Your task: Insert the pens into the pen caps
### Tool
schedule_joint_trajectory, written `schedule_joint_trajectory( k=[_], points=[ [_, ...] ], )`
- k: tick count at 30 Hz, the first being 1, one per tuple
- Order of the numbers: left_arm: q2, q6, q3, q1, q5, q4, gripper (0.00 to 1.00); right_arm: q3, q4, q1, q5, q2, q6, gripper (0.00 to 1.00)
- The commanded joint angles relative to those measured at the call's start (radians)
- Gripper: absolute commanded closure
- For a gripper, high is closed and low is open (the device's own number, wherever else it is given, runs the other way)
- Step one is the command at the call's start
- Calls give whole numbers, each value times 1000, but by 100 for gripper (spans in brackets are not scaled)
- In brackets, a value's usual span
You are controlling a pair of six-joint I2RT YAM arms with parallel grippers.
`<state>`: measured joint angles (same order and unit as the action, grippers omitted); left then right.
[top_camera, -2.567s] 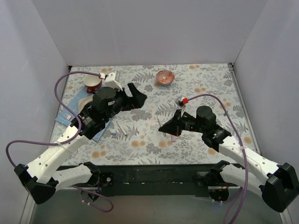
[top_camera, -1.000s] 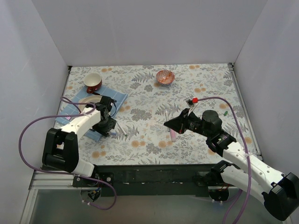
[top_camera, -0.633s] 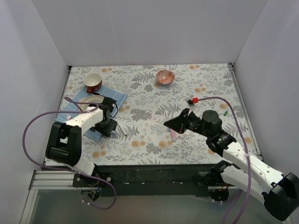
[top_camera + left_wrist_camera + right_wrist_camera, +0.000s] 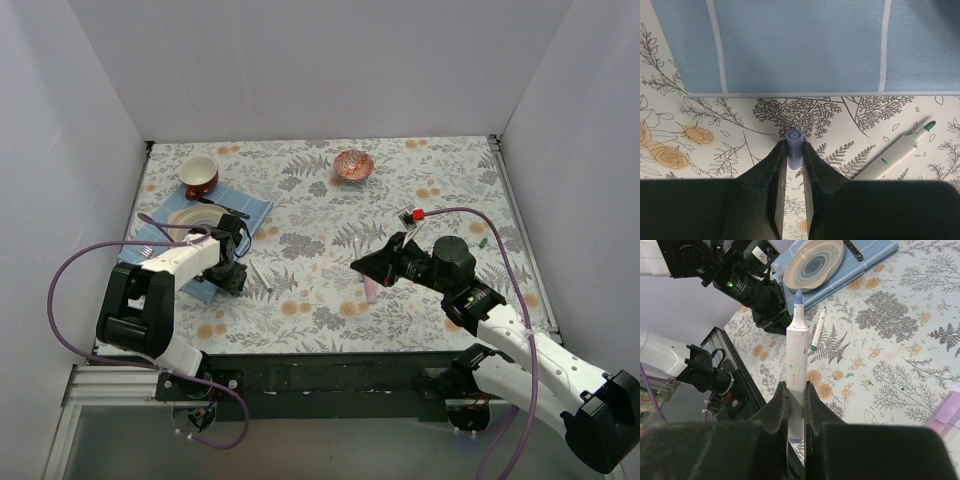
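Note:
A purple-blue pen cap (image 4: 795,146) lies on the floral tablecloth, just below the edge of the blue placemat (image 4: 800,45). My left gripper (image 4: 795,152) is shut on it, fingertips pressed against both sides. To its right lies a slim white pen with a green tip (image 4: 900,152), also visible as the green-tipped pen (image 4: 817,330). My right gripper (image 4: 796,390) is shut on a white pen with a purple-blue tip (image 4: 796,355), held up above the table and pointing toward the left arm. A pale-pink marker (image 4: 371,290) lies below the right gripper (image 4: 360,266). The left gripper (image 4: 233,280) is low at the placemat's corner.
A plate (image 4: 188,218) and dark-handled cutlery rest on the placemat (image 4: 255,208). A red bowl (image 4: 199,176) stands at the back left, a copper wire bowl (image 4: 353,164) at the back centre. A small green piece (image 4: 482,243) lies at the right.
My left gripper's jaws have closed onto the purple-blue pen cap. The right arm with its pen has not moved.

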<state>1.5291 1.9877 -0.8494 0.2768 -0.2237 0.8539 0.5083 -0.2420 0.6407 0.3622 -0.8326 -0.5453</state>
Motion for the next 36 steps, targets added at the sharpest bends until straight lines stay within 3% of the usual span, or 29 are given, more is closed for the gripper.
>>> schedule_joint_trajectory(
  k=[1, 10, 14, 25, 30, 36],
  points=[
    [5, 563, 52, -4, -5, -44, 100, -2, -54, -1, 15, 6, 7, 99],
    [-147, 453, -11, 2, -66, 20, 100, -20, -109, -1, 98, -63, -10, 99],
    [-228, 227, -51, 10, -74, -45, 100, -28, -158, -1, 186, -126, -4, 99],
    [-461, -177, 85, 134, 221, -702, 100, -60, -616, 126, 268, -413, -192, 99],
    [-489, -207, 154, 191, 329, -896, 100, -27, -718, 152, 262, -548, -238, 99],
    [-524, -219, 211, 219, 368, -995, 100, 1, -749, 152, 239, -592, -255, 99]
  ],
)
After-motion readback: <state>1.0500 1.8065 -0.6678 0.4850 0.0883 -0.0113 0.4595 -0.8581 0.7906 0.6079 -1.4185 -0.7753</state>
